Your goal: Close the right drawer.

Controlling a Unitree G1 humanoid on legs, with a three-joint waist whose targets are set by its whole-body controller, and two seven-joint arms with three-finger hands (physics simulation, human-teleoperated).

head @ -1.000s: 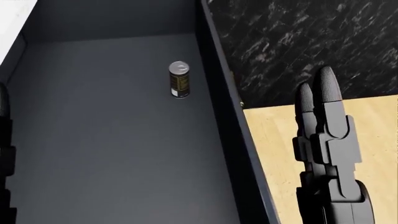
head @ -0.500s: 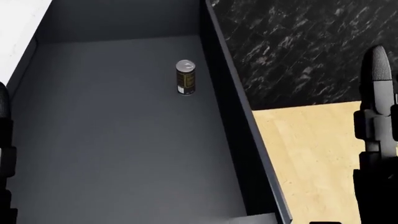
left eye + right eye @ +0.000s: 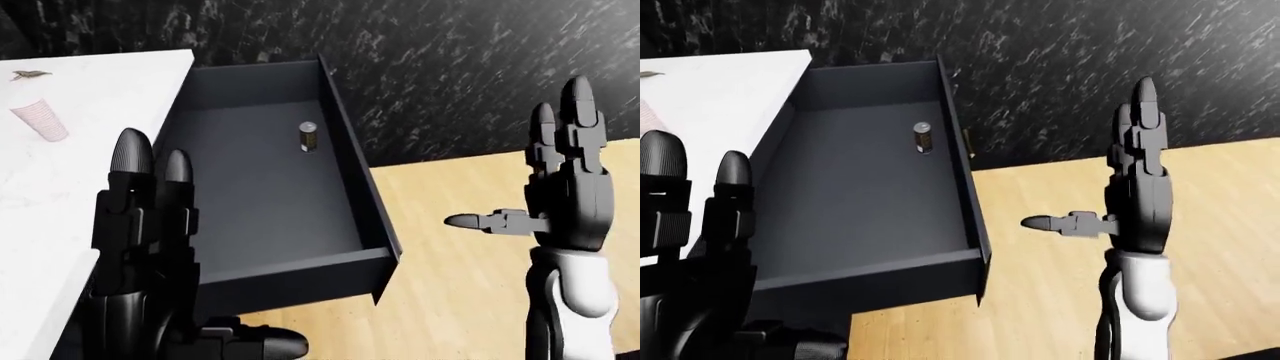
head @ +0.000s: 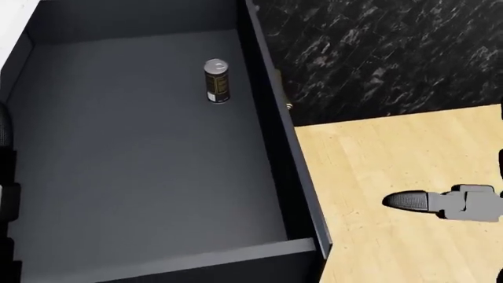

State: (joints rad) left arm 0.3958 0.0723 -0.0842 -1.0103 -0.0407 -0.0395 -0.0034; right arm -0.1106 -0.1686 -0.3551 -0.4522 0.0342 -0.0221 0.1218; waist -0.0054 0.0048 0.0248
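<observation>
leftmost, a white counter (image 3: 60, 187) bearing a pink cup (image 3: 40, 122); beside it the left hand (image 3: 145, 225), fingers straight up and spread, holding nothing. centre, the drawer (image 3: 290, 274) pulled fully out, a can (image 3: 309, 137) upright inside. right, over wood floor (image 3: 450, 300), the right hand (image 3: 565, 187), fingers extended, thumb out, empty.
</observation>
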